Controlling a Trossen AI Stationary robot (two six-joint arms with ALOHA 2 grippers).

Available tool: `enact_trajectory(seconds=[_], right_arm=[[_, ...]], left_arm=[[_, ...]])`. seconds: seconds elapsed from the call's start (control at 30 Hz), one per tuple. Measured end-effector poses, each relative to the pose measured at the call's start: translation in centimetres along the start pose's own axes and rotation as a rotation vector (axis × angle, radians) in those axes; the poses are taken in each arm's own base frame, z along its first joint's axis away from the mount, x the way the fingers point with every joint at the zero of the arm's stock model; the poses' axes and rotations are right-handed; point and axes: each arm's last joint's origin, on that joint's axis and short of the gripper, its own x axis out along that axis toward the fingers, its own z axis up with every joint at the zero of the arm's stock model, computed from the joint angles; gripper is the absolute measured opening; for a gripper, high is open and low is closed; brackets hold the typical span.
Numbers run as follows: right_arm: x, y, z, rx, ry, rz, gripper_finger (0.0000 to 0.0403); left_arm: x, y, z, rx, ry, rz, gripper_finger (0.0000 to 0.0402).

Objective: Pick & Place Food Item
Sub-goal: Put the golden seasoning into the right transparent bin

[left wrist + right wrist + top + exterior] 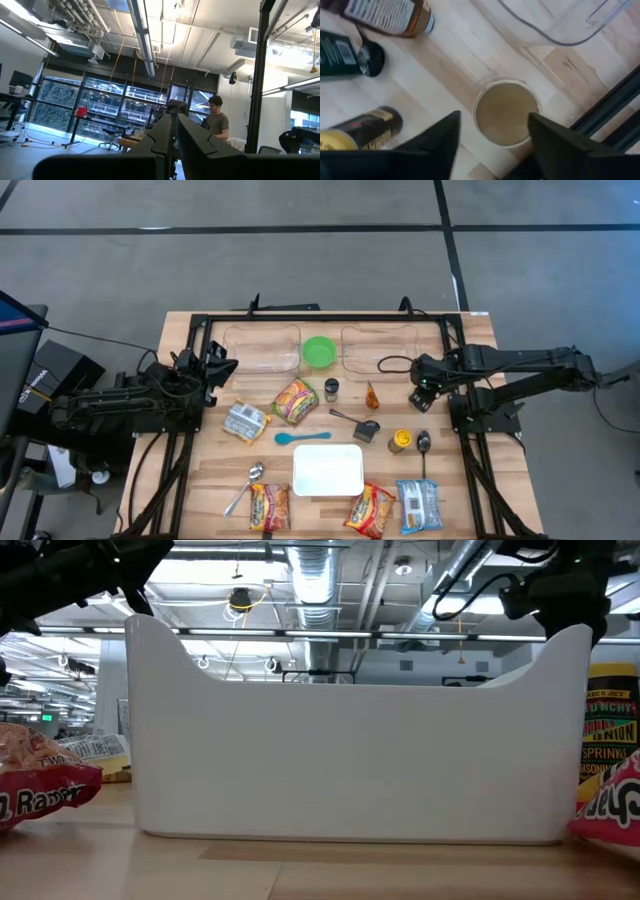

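My right gripper (492, 145) hangs over a small round jar (505, 114) with its fingers spread wide and nothing held; the jar sits upright between and just beyond the fingertips, low in the wrist frame's centre. It stands toward the right of the high view, near the clear tub (380, 348), so my right arm is much nearer. My left gripper (215, 370) rests shut and empty at the table's left edge.
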Motion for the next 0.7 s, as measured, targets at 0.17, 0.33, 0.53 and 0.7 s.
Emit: enact_trajectory(seconds=[0.17,0.33,0.53,0.7], right_arm=[[0.09,-0.43,0.27,0.027,0.005,-0.012,0.0333],[0.12,-0.63,0.35,-0.008,0.008,-0.02,0.0386],[0.12,-0.63,0.35,-0.017,0.009,-0.02,0.0392],[0.12,-0.63,0.35,-0.017,0.009,-0.02,0.0389]], left_arm=[[0.0,0.0,0.0,0.0,0.0,0.0,0.0021],[0.0,0.0,0.0,0.0,0.0,0.0,0.0021],[0.0,0.0,0.0,0.0,0.0,0.0,0.0021],[0.0,0.0,0.0,0.0,0.0,0.0,0.0021]])
